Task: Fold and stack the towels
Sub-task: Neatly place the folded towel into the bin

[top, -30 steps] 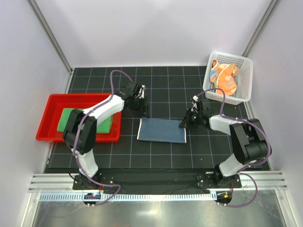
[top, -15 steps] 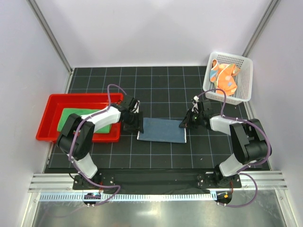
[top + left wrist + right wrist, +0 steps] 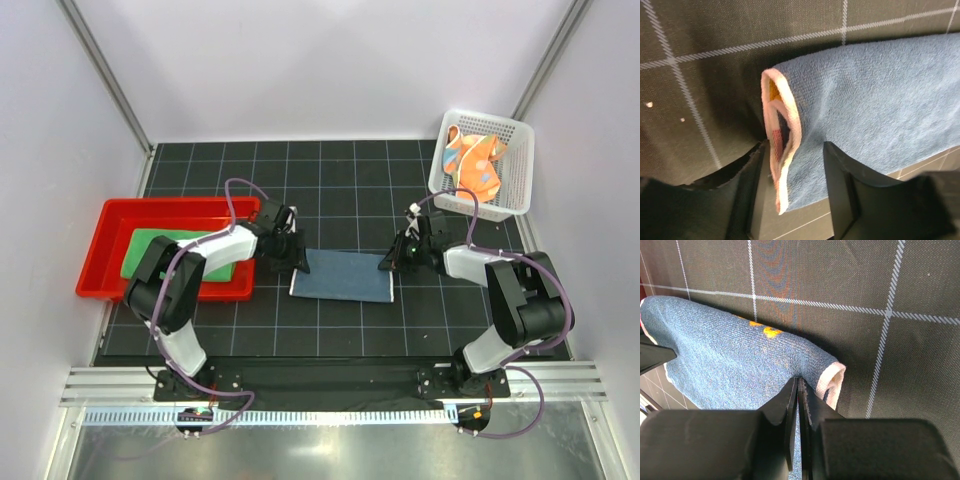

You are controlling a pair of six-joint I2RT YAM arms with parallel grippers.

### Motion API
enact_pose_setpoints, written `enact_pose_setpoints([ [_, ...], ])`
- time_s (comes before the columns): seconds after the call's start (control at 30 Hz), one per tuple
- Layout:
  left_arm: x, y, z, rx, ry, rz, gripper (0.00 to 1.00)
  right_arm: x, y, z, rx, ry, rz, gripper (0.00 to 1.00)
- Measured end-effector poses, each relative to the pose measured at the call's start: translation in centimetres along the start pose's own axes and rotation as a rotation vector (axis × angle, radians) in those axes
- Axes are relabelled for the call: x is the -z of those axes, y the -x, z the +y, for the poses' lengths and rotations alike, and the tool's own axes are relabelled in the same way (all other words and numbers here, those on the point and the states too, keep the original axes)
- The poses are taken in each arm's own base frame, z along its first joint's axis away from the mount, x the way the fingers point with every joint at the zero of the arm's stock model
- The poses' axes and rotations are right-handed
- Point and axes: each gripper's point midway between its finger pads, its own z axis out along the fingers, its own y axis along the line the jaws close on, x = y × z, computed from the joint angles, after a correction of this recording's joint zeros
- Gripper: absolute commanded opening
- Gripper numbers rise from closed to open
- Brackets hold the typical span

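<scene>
Black grid counter (image 3: 340, 330): blue towel (image 3: 342, 275) lies long axis left-right; left gripper (image 3: 293, 258) parted astride left end, right gripper (image 3: 390, 262) pinching right end.

No text, label, brand or number can be read in any view; the blue towel (image 3: 342, 275) shows only scraps of coloured print at its edge; red tray (image 3: 95, 250) and white basket (image 3: 520, 170) are unmarked.
</scene>
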Motion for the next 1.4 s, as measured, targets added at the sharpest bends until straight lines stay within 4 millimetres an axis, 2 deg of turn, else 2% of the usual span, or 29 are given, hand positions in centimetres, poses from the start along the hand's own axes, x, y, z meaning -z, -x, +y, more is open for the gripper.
enact_pose_setpoints([
  [0.1,-0.4,-0.1,-0.5,0.022,-0.010,0.002,0.43,0.0,0.0,0.0,0.000,0.001,-0.002,0.12],
  [0.13,-0.4,-0.2,-0.7,0.023,-0.012,0.002,0.31,0.0,0.0,0.0,0.001,0.002,-0.003,0.13],
  [0.17,-0.6,-0.4,-0.9,0.028,-0.010,0.004,0.26,0.1,0.0,0.0,0.001,0.002,-0.004,0.13],
  [0.2,-0.8,-0.7,-1.1,0.027,-0.005,0.011,0.13,0.1,0.0,0.0,0.002,0.002,-0.005,0.14],
  [0.27,-1.2,-1.2,-1.6,0.028,-0.003,0.019,0.03,0.3,-0.1,0.0,0.002,0.003,-0.007,0.15],
  [0.3,-1.2,-1.3,-1.8,0.027,-0.003,0.022,0.00,0.4,-0.1,0.1,0.003,0.003,-0.010,0.16],
  [0.37,-1.2,-1.2,-1.9,0.038,0.017,0.030,0.00,0.7,-0.2,0.2,-0.004,0.002,-0.009,0.24],
  [0.4,-1.1,-1.1,-1.8,0.043,0.037,0.040,0.00,0.9,-0.2,0.3,-0.006,0.003,-0.009,0.30],
  [0.43,-1.0,-1.0,-1.7,0.045,0.062,0.049,0.00,1.2,-0.2,0.4,-0.010,0.003,-0.009,0.43],
  [0.5,-0.7,-0.5,-1.4,0.040,0.122,0.059,0.00,2.0,-0.1,0.9,-0.015,0.004,-0.012,0.57],
  [0.53,-0.4,-0.4,-1.2,0.037,0.150,0.064,0.00,2.5,0.1,1.2,-0.013,0.006,-0.016,0.75],
  [0.57,0.1,0.0,-1.0,0.031,0.185,0.063,0.00,2.9,0.3,1.6,-0.009,0.007,-0.021,0.99],
  [0.8,5.1,2.4,0.4,-0.021,0.369,0.021,0.00,6.7,4.0,5.2,0.045,0.057,-0.136,1.00],
  [1.03,11.0,4.2,2.0,-0.080,0.533,-0.042,0.00,6.9,3.4,5.0,0.034,0.043,-0.112,1.00],
  [1.17,14.6,5.3,4.7,-0.082,0.640,-0.082,0.00,6.9,3.1,4.9,0.029,0.038,-0.100,1.00],
  [1.4,20.2,7.7,12.1,0.033,0.808,-0.152,0.00,6.8,3.0,4.9,0.028,0.044,-0.092,1.00],
])
